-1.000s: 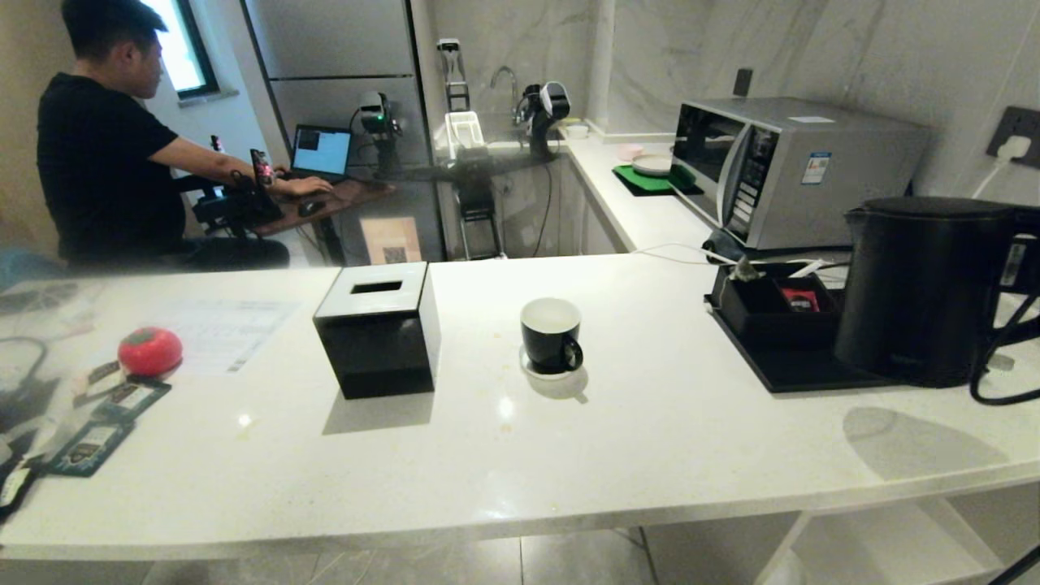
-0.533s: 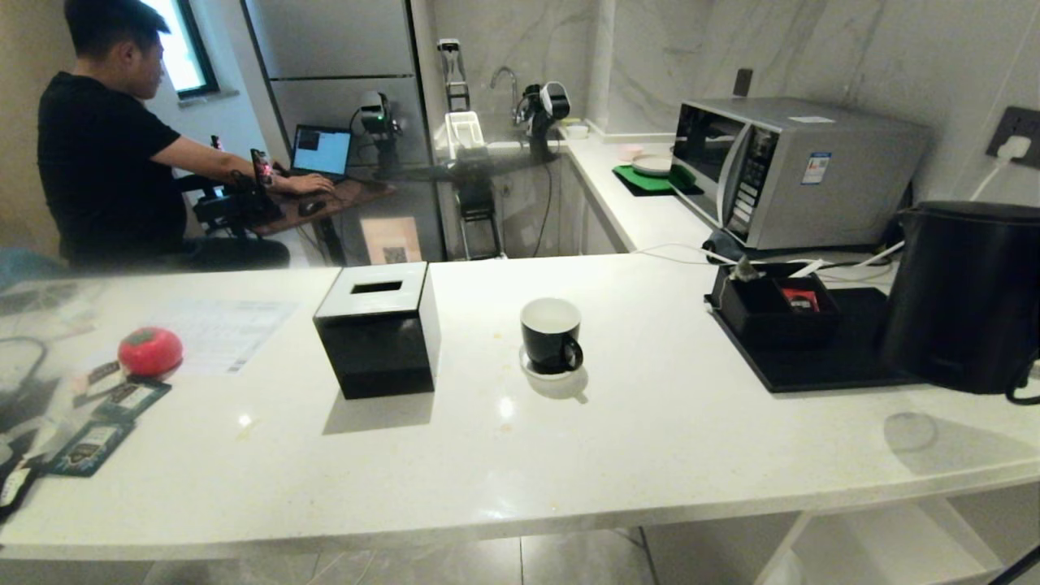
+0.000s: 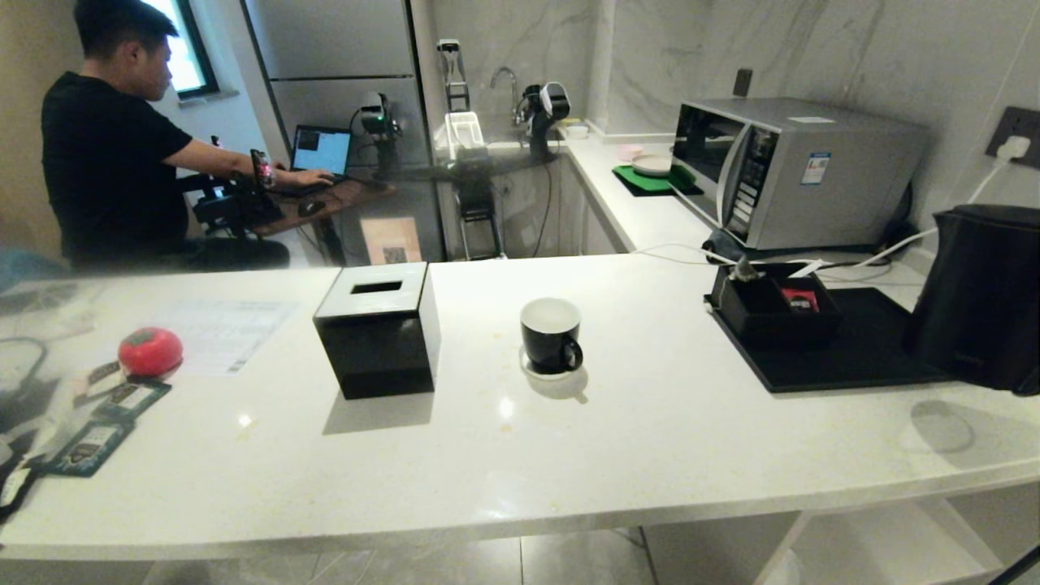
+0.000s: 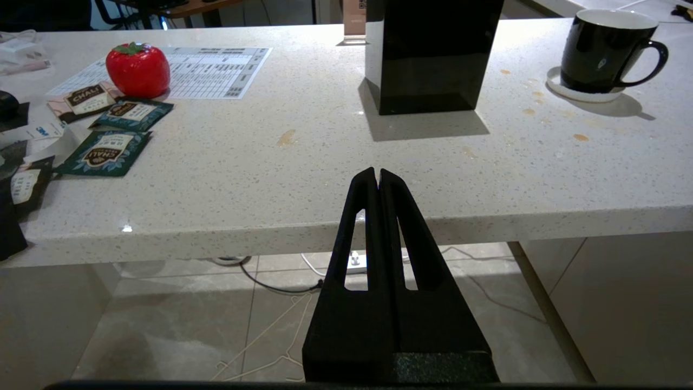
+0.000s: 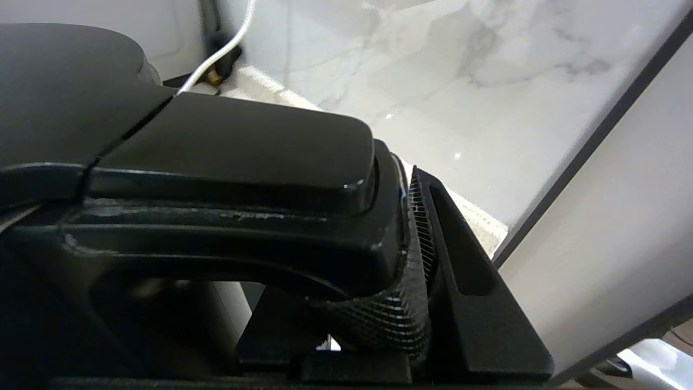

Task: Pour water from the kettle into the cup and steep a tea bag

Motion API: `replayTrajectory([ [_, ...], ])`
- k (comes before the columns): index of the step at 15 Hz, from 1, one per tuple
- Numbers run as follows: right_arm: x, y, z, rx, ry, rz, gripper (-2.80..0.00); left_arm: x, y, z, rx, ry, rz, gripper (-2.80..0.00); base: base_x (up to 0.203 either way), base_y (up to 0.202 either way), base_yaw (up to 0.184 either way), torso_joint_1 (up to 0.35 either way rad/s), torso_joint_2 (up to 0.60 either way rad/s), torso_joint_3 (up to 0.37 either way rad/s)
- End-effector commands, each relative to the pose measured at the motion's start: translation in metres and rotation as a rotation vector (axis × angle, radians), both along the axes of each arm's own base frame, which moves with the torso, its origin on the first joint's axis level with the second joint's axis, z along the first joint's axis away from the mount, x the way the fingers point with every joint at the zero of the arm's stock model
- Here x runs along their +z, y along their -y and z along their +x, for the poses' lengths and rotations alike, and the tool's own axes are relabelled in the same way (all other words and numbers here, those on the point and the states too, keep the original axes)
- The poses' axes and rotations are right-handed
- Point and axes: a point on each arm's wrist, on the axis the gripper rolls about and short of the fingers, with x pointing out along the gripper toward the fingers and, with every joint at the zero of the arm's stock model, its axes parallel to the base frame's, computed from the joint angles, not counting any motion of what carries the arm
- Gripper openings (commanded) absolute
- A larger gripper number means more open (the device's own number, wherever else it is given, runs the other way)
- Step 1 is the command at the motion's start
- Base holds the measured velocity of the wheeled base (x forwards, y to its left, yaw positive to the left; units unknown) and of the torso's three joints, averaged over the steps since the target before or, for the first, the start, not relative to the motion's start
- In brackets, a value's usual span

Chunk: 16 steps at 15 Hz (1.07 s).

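The kettle [image 5: 216,179] is grasped by its handle in the right pincer [image 5: 417,271], whose ribbed pad is pressed against the handle's end. In the head view the kettle [image 3: 987,296] is seen at the far right, at the edge of the black tray [image 3: 845,345]; whether it hangs clear of the worktop [image 3: 487,455] cannot be told.

The cup [image 3: 552,334] is well apart from this pincer, toward the middle of the worktop, upright on its saucer [image 3: 532,367]. Its white inside appears empty, but pouring is judged done, as the kettle is moving away from the cup. A small pale shape that may be the tea bag [image 3: 745,269] is seen at the rim of the black holder [image 3: 772,313] on the tray, between the grasping pincer and the cup; steeping is therefore still left.

The left pincer [image 4: 378,179] is clenched on nothing and parked below the worktop's front edge, the cup [image 4: 606,49] lying far ahead of it and to one side.

What remains, by this reading: the kettle is to be set down and released, and the bag fetched.
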Motion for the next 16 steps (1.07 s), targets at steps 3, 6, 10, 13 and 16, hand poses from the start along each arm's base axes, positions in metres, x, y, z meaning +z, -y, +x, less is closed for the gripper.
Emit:
replayTrajectory([
  [3, -0.031, 0.019, 0.029, -0.009, -0.011, 0.018, -2.80, 0.000, 0.000, 0.000, 0.000, 0.001, -0.002, -2.80, 0.000, 0.000, 0.000, 0.000, 0.00, 0.000],
  [6, -0.039, 0.032, 0.052, -0.009, 0.013, 0.026, -2.80, 0.000, 0.000, 0.000, 0.000, 0.001, -0.001, -2.80, 0.000, 0.000, 0.000, 0.000, 0.00, 0.000],
  [10, -0.049, 0.045, 0.077, -0.009, 0.040, 0.027, -2.80, 0.000, 0.000, 0.000, 0.000, 0.001, 0.000, -2.80, 0.000, 0.000, 0.000, 0.000, 0.00, 0.000],
  [13, -0.057, 0.052, 0.091, -0.007, 0.056, 0.021, -2.80, 0.000, 0.000, 0.000, 0.000, 0.001, -0.002, -2.80, 0.000, 0.000, 0.000, 0.000, 0.00, 0.000],
  [16, -0.064, 0.058, 0.104, -0.003, 0.070, 0.015, -2.80, 0.000, 0.000, 0.000, 0.000, 0.000, 0.000, -2.80, 0.000, 0.000, 0.000, 0.000, 0.00, 0.000],
])
